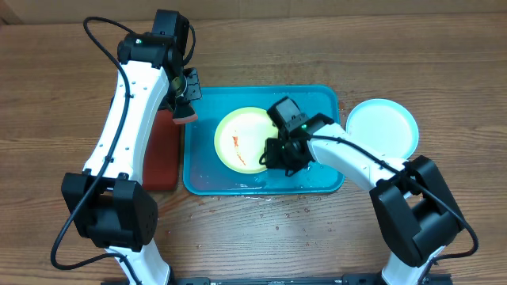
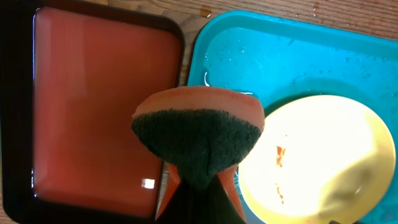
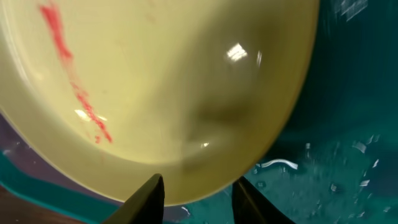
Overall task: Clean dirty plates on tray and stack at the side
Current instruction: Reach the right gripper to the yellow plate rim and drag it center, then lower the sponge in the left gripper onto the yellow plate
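The green-rimmed plate point(image 1: 238, 136) is seen lying in the blue tray point(image 1: 325, 103), left of centre, and red smears point(image 3: 74, 87) are streaked across its face. The right hand point(image 1: 271, 155) is held low at the plate's right edge, its fingers point(image 3: 148, 196) parted, with the rim showing in the gap; whether the rim is touched cannot be told. Over on the left, a sponge point(image 2: 199, 124) is gripped tight in the left hand point(image 1: 187, 104), dark scouring face turned to the wrist camera, held over the line where the red tray point(image 1: 162, 162) meets the blue one. Water point(image 2: 249, 56) is spotted on the blue tray's floor. A cyan-rimmed plate point(image 1: 382, 128) is set on the bench point(image 1: 444, 63), just beside the blue tray's right end.
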Controlling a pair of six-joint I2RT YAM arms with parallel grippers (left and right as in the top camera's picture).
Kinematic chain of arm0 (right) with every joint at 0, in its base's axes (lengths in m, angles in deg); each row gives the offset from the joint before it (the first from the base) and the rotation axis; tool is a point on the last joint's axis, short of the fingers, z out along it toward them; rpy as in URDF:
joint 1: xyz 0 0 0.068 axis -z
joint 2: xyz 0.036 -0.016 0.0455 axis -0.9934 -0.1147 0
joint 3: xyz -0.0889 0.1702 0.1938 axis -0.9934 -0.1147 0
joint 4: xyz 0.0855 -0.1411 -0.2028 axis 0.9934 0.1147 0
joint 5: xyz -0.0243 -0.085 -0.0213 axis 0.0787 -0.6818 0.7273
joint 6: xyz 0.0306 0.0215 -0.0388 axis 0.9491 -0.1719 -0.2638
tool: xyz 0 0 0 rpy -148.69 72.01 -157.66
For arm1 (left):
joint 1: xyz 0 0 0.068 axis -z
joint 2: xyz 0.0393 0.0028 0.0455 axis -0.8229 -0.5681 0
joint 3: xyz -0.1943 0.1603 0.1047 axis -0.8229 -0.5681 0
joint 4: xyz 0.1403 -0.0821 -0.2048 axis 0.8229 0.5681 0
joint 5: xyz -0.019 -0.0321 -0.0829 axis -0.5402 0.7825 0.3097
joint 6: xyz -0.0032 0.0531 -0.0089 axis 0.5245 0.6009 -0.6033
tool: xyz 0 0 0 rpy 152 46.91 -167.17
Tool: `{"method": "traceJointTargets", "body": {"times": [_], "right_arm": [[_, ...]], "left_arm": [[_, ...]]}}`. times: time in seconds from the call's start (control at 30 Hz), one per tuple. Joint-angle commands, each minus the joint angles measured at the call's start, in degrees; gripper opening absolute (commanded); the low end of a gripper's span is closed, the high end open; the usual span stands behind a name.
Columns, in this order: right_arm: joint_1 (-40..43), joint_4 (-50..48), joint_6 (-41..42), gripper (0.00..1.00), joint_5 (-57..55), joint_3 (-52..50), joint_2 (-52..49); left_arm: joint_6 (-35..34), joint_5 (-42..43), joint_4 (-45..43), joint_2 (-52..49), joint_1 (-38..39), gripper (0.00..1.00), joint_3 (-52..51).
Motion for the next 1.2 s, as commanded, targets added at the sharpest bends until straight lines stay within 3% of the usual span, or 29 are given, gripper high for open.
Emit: {"method": "traceJointTargets", "body": {"times": [0.0,0.1,0.33,0.5,0.67,0.77,0.9,1.17], "right_arm": [[1.84,-0.57,-3.48,0.46,-6.71,4.13,-0.26],[4.07,-3.37,-6.67,0.49,-11.41,3.96,-0.74],[6.88,-8.96,-16.72,0.53,-9.01,3.96,-6.21],[6.91,-9.66,-16.76,0.42,-4.85,3.96,-7.61],[6.82,-9.29,-7.15,0.15,-4.79,3.93,-7.61],[6.80,-7.56,-0.04,0.05,-4.81,3.93,-7.61],[6.80,-5.03,4.76,0.04,-3.65,3.93,-7.61],[5.25,-3.26,4.92,0.04,0.79,3.89,-7.61]], "left_arm": [[1.16,0.46,-0.20,0.61,0.13,0.04,-0.22],[1.14,0.48,-0.20,0.61,0.13,0.04,-0.22],[1.14,0.48,-0.26,0.61,0.15,0.04,-0.22],[1.14,0.48,-0.31,0.61,0.37,0.04,-0.22],[1.14,0.50,-0.70,0.61,1.18,0.04,-0.22],[1.14,0.48,-1.05,0.61,2.45,0.04,-0.37],[1.14,0.50,-3.63,0.61,4.68,0.04,-2.56],[2.19,5.01,-14.38,0.61,10.38,0.04,-13.77]]}}
